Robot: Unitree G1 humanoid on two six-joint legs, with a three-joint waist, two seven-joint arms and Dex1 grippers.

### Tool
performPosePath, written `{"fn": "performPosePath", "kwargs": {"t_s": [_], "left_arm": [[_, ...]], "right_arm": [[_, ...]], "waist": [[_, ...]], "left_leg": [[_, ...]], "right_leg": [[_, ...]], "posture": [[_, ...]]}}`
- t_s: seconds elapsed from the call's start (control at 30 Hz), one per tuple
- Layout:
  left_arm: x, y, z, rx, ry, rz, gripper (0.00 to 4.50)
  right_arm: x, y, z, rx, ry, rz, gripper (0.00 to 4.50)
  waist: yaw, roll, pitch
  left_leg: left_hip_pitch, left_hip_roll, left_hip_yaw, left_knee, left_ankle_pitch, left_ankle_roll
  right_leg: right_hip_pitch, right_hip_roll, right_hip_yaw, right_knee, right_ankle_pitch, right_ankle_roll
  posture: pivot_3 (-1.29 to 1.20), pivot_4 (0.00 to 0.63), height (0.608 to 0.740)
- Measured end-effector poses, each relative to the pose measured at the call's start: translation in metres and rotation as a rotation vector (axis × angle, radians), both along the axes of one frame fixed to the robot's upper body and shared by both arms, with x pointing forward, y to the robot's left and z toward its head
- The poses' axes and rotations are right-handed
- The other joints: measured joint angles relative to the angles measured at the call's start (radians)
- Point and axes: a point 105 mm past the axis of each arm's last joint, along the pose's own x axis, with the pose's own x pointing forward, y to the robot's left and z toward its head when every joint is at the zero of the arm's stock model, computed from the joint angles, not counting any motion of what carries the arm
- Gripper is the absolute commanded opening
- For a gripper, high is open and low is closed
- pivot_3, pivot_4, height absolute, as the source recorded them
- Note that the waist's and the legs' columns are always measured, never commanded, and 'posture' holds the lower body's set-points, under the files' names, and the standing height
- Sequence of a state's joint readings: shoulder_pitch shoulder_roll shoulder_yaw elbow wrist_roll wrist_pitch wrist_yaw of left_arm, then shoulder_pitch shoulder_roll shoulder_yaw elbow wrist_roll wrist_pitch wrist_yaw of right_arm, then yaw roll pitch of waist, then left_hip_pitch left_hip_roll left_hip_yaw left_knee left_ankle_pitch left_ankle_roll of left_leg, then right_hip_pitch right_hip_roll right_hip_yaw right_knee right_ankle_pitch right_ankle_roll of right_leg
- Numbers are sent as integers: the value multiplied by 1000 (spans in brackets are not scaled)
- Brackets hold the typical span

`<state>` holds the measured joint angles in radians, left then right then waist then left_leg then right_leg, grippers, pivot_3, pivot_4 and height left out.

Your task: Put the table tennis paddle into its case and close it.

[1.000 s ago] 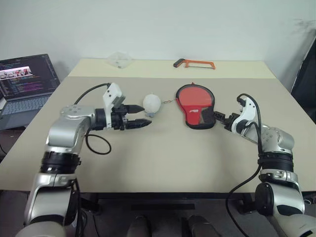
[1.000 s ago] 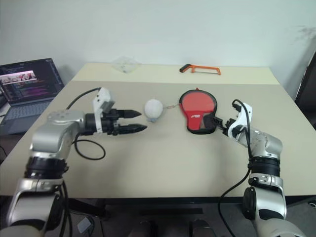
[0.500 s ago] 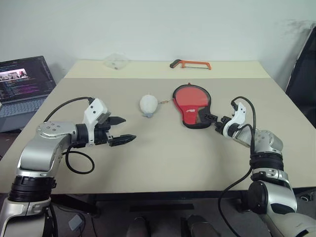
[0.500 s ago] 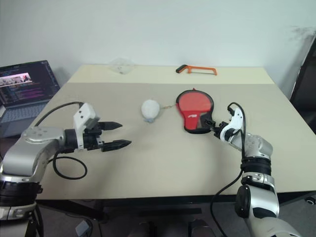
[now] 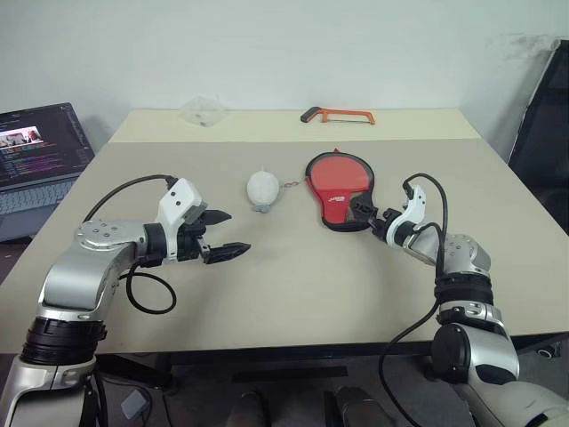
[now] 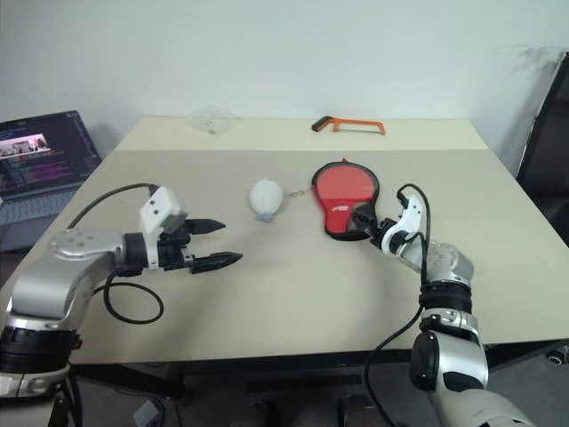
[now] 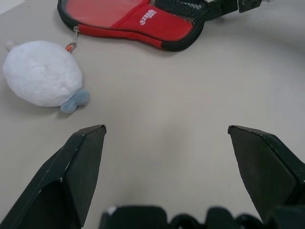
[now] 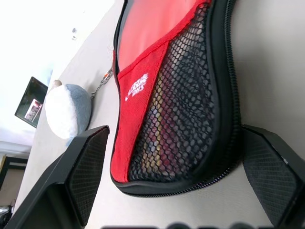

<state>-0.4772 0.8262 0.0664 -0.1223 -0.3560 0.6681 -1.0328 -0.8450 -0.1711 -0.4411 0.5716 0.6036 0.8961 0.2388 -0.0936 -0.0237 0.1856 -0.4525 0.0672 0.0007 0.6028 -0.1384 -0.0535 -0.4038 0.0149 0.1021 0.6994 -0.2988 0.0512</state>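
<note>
The case (image 5: 337, 182) lies flat near the table's middle, red side up, with its black mesh pocket (image 8: 190, 109) at the near, narrow end. The table tennis paddle is hidden. My right gripper (image 5: 363, 210) stands open at that narrow end; in the right wrist view the mesh end lies between its two spread fingers (image 8: 83, 171) and is not pinched. My left gripper (image 5: 234, 233) hovers open over bare table, to the left of and nearer than the case, with nothing between its fingers (image 7: 78, 162).
A small white oval plush toy lies just left of the case, joined to it by a short chain. An orange hacksaw (image 5: 338, 115) and a clear plastic piece (image 5: 201, 110) sit at the far edge. A laptop (image 5: 36, 151) stands beyond the table's left side.
The camera has shifted. My left gripper has drawn back from the white plush toy toward the near left. My right gripper has moved left, closing in on the case's narrow end.
</note>
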Motion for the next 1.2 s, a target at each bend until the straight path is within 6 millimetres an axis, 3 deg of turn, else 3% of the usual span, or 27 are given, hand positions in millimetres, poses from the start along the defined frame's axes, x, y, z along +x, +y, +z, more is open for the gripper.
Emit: {"fn": "performPosePath", "kwargs": {"t_s": [0.13, 0.2, 0.47, 0.6, 0.9, 1.2], "left_arm": [[2, -4, 1, -4, -7, -6, 4465], [2, -6, 0, -5, -7, -6, 4500], [4, -8, 3, -6, -17, -11, 4500], [4, -8, 3, -5, -17, -10, 4500], [5, -7, 2, -5, -12, -5, 4500], [8, -7, 3, 4, -16, -15, 4500]], "right_arm": [[6, 4, 0, 10, 3, -11, 4500], [10, 5, 0, 7, 4, -19, 4105], [15, 6, -15, -27, 41, -49, 1346], [15, 16, -10, -46, 27, -14, 22], [0, 30, -12, -83, 16, 76, 22], [-50, 55, -17, -135, 10, 317, 22]], "waist": [[-4, 0, 0], [-6, 0, 0], [-17, 0, 0], [-22, -4, -2], [-22, -6, -4], [-19, -7, -4]], "left_leg": [[0, 0, 0, 0, 0, 0], [1, 0, 0, 0, 0, 0], [1, 0, 1, 1, 1, 1], [1, 0, 0, 0, 1, 1], [1, 0, 0, -4, 0, 1], [2, 2, -2, -11, 0, 1]], "right_leg": [[0, 0, 1, 0, 1, 0], [0, 0, 1, 0, 1, 1], [0, 0, 2, 0, 2, 2], [0, 1, 2, 0, 2, 2], [-1, 1, 1, -1, 0, -1], [-2, 2, -3, -1, -3, -6]], "posture": [[0, 150, 740], [0, 150, 740], [0, 150, 740], [0, 150, 740], [0, 150, 740], [0, 150, 740]]}}
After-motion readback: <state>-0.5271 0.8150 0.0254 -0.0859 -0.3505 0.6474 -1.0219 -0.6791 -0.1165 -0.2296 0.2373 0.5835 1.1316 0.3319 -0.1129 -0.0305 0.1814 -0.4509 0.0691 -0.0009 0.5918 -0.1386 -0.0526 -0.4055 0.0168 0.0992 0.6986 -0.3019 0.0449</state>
